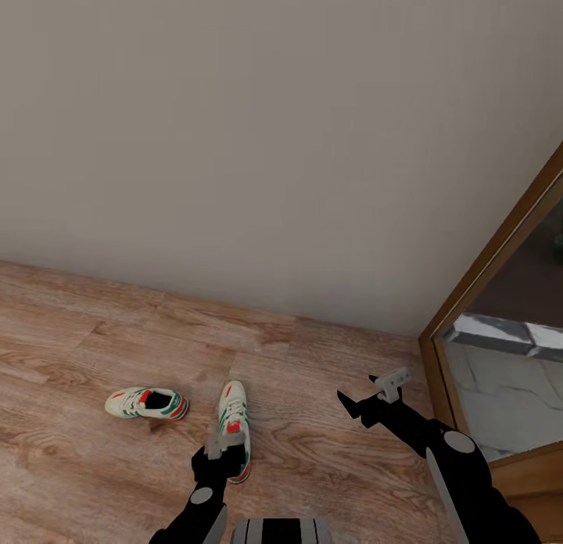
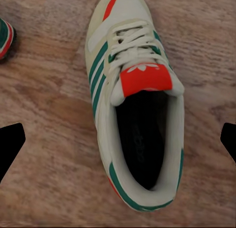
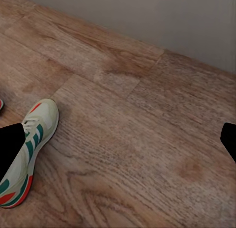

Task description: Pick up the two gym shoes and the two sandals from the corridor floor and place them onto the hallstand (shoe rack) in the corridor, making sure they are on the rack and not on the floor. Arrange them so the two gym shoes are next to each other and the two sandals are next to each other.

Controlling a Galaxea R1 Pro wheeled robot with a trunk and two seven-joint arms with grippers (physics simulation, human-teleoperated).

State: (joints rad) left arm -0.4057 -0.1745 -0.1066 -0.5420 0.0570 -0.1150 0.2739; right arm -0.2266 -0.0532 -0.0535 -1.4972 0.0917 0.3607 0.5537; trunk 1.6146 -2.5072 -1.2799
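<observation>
Wall (image 1: 234,137) fills upper view; floor (image 1: 78,348) below. Left gripper (image 1: 221,444) hovers over near sneaker (image 1: 234,419), fingers apart, hiding its middle. Second sneaker (image 1: 148,403) lies beside, apart. Trefoil logo on tongue (image 2: 146,76); insole print unreadable. Right gripper (image 1: 374,394) spread, empty.

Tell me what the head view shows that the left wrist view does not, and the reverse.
Head view alone: the whole second gym shoe, apart on the corridor floor, the grey wall, a wood-framed doorway, and the right gripper, open. Left wrist view alone: the nearer gym shoe's dark insole. Both: that shoe upright on the floor, under the open left gripper.
</observation>
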